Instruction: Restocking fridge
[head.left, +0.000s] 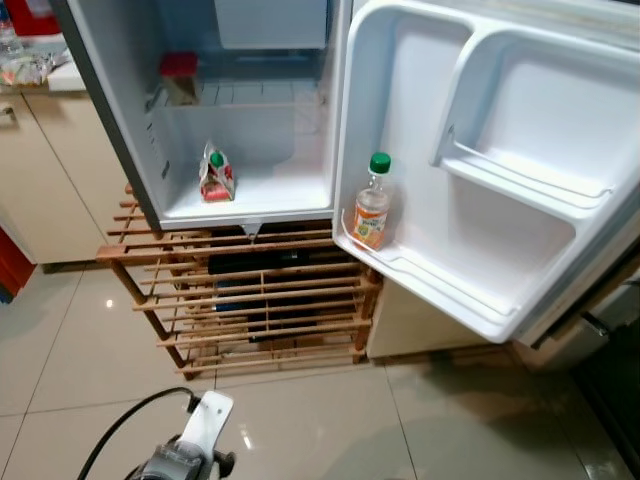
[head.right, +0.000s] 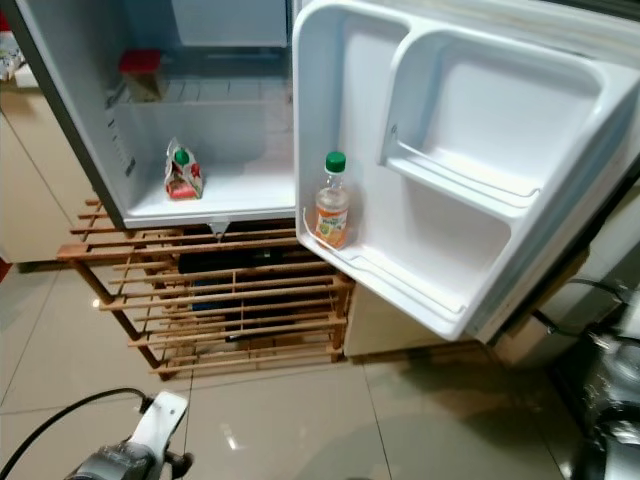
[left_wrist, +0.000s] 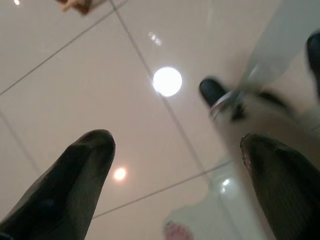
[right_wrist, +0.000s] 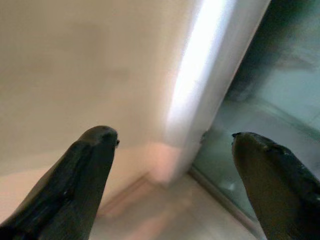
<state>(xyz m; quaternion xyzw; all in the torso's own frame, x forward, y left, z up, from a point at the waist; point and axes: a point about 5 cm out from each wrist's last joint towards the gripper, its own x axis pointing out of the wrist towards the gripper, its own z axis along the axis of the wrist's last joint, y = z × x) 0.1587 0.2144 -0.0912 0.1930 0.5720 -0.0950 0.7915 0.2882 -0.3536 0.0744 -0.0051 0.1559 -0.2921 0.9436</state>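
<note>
The small white fridge (head.left: 250, 200) stands open, its door (head.left: 500, 150) swung out to the right. An orange juice bottle with a green cap (head.left: 372, 203) stands in the door's lowest shelf. A small carton with a green cap (head.left: 216, 175) sits on the fridge floor, and a red-lidded container (head.left: 179, 78) is on the upper wire shelf. My left arm (head.left: 190, 445) hangs low over the floor tiles; its gripper (left_wrist: 175, 165) is open with nothing between the fingers. My right gripper (right_wrist: 172, 165) is open too, facing a pale wall and a metal edge.
A wooden slatted rack (head.left: 250, 290) sits under the fridge with dark items inside. Beige cabinets (head.left: 40, 170) stand at the left. Glossy floor tiles (head.left: 330, 420) spread in front. Dark furniture (head.left: 610, 370) edges in at the right.
</note>
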